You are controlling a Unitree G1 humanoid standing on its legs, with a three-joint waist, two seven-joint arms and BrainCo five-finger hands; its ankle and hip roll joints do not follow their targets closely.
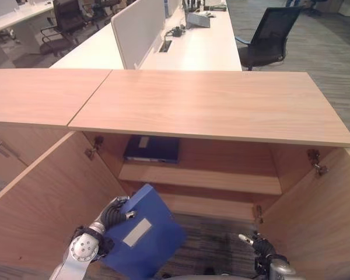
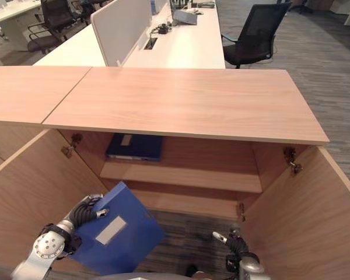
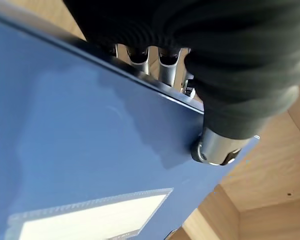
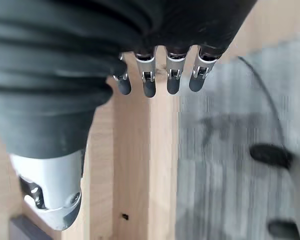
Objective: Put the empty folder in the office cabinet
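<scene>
A low office cabinet of pale wood (image 1: 210, 105) stands with both doors swung wide, the left door (image 1: 46, 198) and the right door (image 1: 321, 216) flanking its opening. Inside, a dark navy folder (image 1: 153, 149) lies flat at the back left of the upper wooden shelf (image 1: 221, 179), with a lower shelf beneath it. Beyond the cabinet top run long white benches (image 1: 198, 49) split by a white divider panel (image 1: 139, 29), with a black mesh office chair (image 1: 271, 35) drawn up on the right and another black chair (image 1: 67, 20) at far left; grey striped carpet (image 1: 326, 52) covers the floor.

The bright blue flat folder with a pale label pocket (image 1: 144, 233) is held tilted in front of the open cabinet, low at the left, close to the left door and still outside the shelves. The left hand (image 1: 114, 214) grasps its upper edge. The left wrist view shows what the head cameras do not: the fingers (image 3: 166, 70) curl behind the folder's edge while the thumb (image 3: 217, 147) presses on its blue face, pinching it.

The right hand (image 2: 236, 245) hangs low near the right door. Its own wrist view shows its fingers (image 4: 149, 85) relaxed and holding nothing, above the carpet and a wooden edge.
</scene>
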